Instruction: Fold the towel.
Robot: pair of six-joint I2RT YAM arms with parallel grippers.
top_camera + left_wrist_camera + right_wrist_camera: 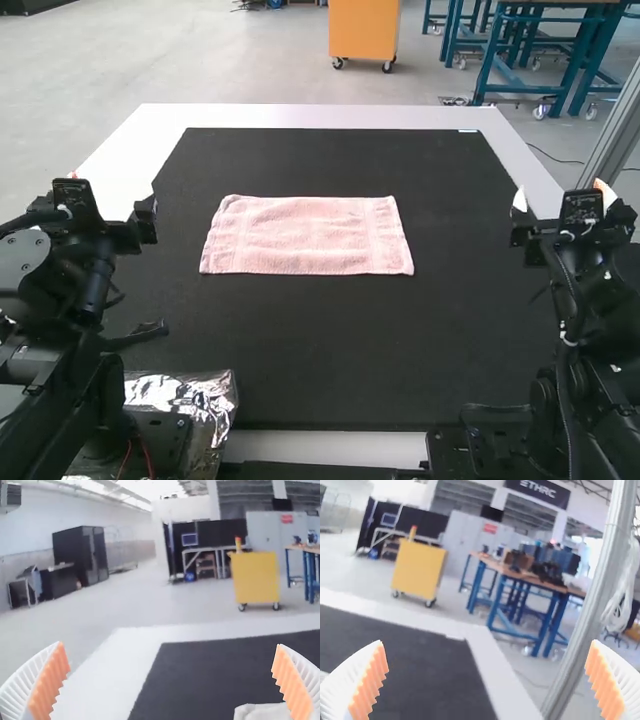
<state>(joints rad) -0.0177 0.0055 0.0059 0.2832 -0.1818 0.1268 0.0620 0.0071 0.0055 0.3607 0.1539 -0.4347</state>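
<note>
a robotics lab or workshop, set in a large hall, is suggested by the left arm (75, 270) and the right arm (580, 290) that are mounted at a table (320, 116). in the wrist views, a wide pale floor (125, 600) holds a yellow wheeled cart (254, 577), with a tall black cabinet (70, 555) placed at the far left and pale cabinets (262, 532) at the far side. on the right, blue-legged workbenches (485, 560) are loaded with equipment, and a metal post (597, 590) is seen nearer.
</note>
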